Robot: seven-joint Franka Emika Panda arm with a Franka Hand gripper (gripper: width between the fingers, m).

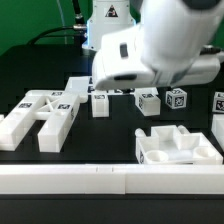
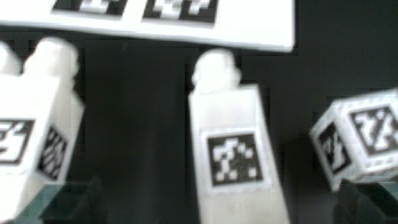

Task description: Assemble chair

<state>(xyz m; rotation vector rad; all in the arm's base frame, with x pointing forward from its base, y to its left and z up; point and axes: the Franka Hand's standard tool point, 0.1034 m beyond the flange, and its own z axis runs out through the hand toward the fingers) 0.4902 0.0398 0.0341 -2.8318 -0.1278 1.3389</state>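
Chair bar (image 2: pixel 228 130) is sitting clear of its neighbours (image 2: pixel 36 120), so I am hovering my pincer (image 2: pixel 201 205), wide apart and empty, over it to straddle it.

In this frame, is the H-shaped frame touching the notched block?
Apart. The exterior view shows the H-shaped frame toward its left and the notched block toward its right, with a wide strip of bare black table between them.

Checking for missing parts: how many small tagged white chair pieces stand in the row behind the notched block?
4. One piece stands beside the H-shaped frame, two mid-row, one at the exterior view's right edge. The arm may hide more.
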